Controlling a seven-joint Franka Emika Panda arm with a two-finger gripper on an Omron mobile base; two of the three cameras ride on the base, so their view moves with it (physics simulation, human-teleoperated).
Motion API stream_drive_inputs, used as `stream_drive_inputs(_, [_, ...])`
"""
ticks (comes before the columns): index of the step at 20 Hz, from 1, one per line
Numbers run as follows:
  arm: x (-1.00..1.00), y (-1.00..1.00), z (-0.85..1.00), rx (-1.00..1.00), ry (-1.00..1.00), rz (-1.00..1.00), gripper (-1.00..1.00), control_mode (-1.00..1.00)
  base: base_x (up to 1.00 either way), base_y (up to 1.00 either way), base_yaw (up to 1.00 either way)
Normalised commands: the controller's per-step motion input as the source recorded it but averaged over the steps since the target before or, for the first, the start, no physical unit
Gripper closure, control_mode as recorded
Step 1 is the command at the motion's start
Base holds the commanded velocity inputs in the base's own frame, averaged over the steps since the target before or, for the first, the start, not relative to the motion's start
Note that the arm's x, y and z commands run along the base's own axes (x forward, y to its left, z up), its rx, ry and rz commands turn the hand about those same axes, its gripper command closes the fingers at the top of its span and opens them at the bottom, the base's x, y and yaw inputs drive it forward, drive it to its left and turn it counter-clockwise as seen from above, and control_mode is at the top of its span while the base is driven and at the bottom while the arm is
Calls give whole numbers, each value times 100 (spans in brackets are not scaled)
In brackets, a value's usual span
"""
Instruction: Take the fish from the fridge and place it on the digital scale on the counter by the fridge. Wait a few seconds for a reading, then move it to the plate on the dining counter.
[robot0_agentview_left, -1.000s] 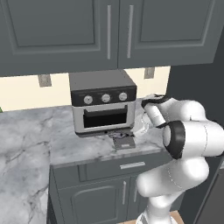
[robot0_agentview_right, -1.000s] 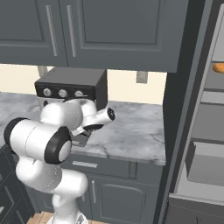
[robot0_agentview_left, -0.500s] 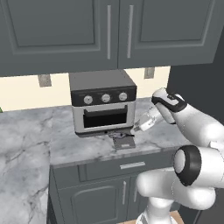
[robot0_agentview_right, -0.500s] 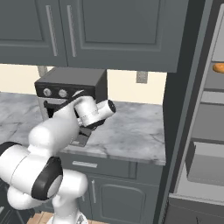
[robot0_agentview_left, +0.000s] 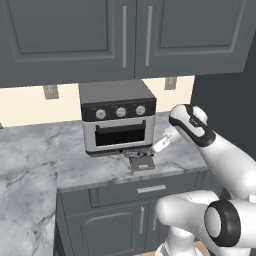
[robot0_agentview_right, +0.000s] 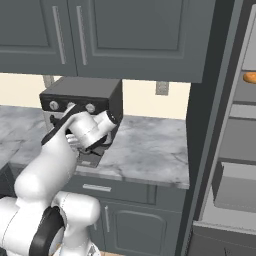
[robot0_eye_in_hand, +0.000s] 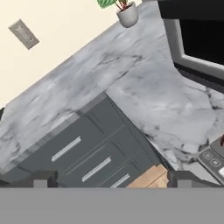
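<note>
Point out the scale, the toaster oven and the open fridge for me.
scale (robot0_agentview_left: 141, 162): left base view, its flat top.
toaster oven (robot0_agentview_left: 120, 112): left base view, the middle knob.
fridge (robot0_agentview_right: 235, 186): right base view, the front of its wide drawer.

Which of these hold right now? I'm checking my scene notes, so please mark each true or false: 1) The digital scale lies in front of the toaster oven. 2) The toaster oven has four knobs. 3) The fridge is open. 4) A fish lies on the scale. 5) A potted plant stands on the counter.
1) True: the digital scale lies on the counter just before the toaster oven.
2) False: it has three knobs.
3) True: the fridge shows its shelves and drawer.
4) True: a fish lies on the scale; the gripper hangs beside it.
5) True: a potted plant stands near the wall.
</note>
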Motion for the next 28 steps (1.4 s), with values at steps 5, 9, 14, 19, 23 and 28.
stream_drive_inputs(5, [0,21,0,-22,-3,0,-100,-100,0,0,0])
stream_drive_inputs(9, [0,7,0,-29,-9,0,-100,-100,0,0,0])
stream_drive_inputs(14, [0,0,0,-19,-3,0,-100,-100,0,0,0])
stream_drive_inputs(19, [0,0,0,-1,0,-3,-100,-100,0,0,0])
stream_drive_inputs(23, [0,0,0,-3,-9,-4,-100,-100,0,0,0])
stream_drive_inputs(28, [-5,0,0,-16,-31,0,-100,-100,0,0,0])
